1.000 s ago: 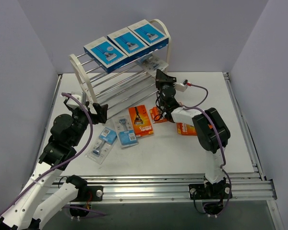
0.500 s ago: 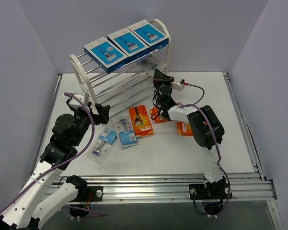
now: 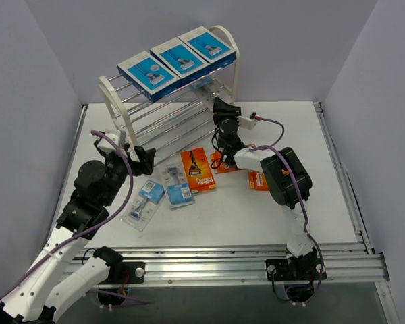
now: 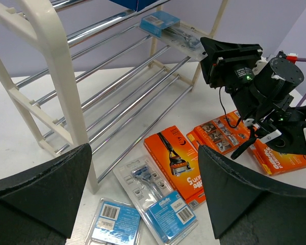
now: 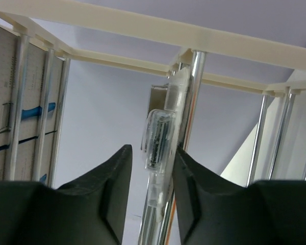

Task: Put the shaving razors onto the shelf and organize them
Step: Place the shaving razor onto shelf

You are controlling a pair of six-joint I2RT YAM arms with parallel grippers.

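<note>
The white table [image 3: 337, 155] was closed in by pale walls [image 3: 34, 101] at the left, back and right, with an aluminium rail [image 3: 351, 192] along its right edge. Bare tabletop showed on its right half and along the near strip.

The shelf [image 3: 113, 102] stood aslant at the far left. Its left end panel faced the left arm, and its right end panel was close to the back wall. Three blue boxes [image 3: 178, 57] lay side by side across the top tier. The lower tiers showed bare chrome rods.

The right gripper [image 3: 219, 108] reached up beside the shelf's right end, opening around the edge of a clear blister pack [image 3: 204, 82] that lay on the second tier's rods, under the right-hand box. In the right wrist view the pack [image 5: 160, 138] ran edge-on along a rod, between the narrowed fingers [image 5: 186, 189].

The left gripper [image 3: 138, 158] hung in front of the left end panel, spread wide and holding nothing.

In front of the shelf, three orange packs [image 3: 198, 170] lay flat between the arms, two of them touching under the right arm. Just left of them lay two blister packs [image 3: 179, 187], close together.
</note>
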